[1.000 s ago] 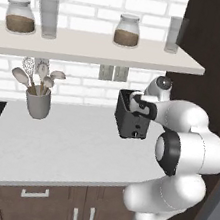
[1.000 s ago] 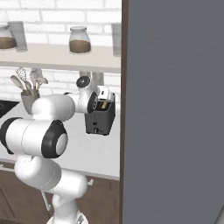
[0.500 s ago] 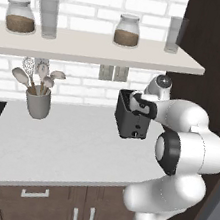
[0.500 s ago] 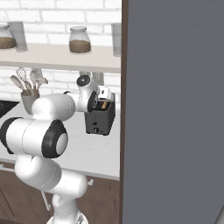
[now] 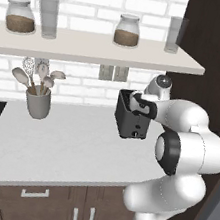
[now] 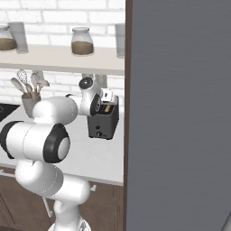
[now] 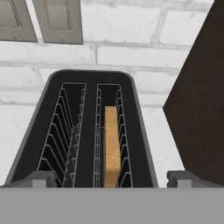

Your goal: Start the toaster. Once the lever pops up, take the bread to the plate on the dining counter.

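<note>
White brick backed the pale worktop [image 5: 64,150] where the boxy dark toaster [image 5: 129,119] stood. The gripper [image 7: 112,178] hung over it, fingers [image 7: 41,178] spread wide and empty. Between them, the tan flat bread [image 7: 112,146] sat in a wire-ribbed slot. Closing carelessly could snag the thin wires or crumble the slice.

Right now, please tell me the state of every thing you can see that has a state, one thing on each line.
toaster: upright on the worktop, two slots open at the top.
bread: standing on edge in the right-hand slot of the hand view; the other slot holds no slice.
gripper: open, above the toaster, holding nothing.
utensil cup: upright, holding spoons.
two jars: on the shelf, lidded, partly filled with brown.
</note>
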Controlling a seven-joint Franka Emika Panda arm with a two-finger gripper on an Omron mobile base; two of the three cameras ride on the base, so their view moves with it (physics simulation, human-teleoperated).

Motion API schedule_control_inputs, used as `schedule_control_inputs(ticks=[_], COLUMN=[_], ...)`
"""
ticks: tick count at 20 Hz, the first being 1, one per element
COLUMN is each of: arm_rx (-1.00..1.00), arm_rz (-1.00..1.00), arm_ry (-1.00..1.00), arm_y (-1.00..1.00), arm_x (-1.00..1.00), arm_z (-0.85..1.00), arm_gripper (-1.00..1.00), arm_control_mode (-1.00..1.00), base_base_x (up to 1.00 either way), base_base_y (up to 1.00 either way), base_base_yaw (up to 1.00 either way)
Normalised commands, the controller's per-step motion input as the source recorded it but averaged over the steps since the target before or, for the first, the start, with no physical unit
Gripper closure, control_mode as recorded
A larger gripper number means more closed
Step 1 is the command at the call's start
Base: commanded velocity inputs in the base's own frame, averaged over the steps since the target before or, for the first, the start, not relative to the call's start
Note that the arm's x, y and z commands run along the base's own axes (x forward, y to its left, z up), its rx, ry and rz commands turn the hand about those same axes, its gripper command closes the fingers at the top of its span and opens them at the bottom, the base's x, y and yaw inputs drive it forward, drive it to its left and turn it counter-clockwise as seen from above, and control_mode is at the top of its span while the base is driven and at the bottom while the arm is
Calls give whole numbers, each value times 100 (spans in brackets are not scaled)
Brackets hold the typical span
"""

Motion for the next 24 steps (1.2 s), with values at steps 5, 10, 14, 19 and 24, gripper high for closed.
schedule_control_inputs(ticks=[5, 10, 14, 19, 24], arm_rx=[0, 0, 0, 0, 0], arm_rz=[0, 0, 0, 0, 0], arm_ry=[0, 0, 0, 0, 0], arm_y=[0, 0, 0, 0, 0], arm_x=[0, 0, 0, 0, 0], arm_z=[0, 0, 0, 0, 0], arm_gripper=[-100, -100, -100, -100, -100], arm_control_mode=[-100, -100, -100, -100, -100], base_base_x=[0, 0, 0, 0, 0], base_base_y=[0, 0, 0, 0, 0], base_base_yaw=[0, 0, 0, 0, 0])
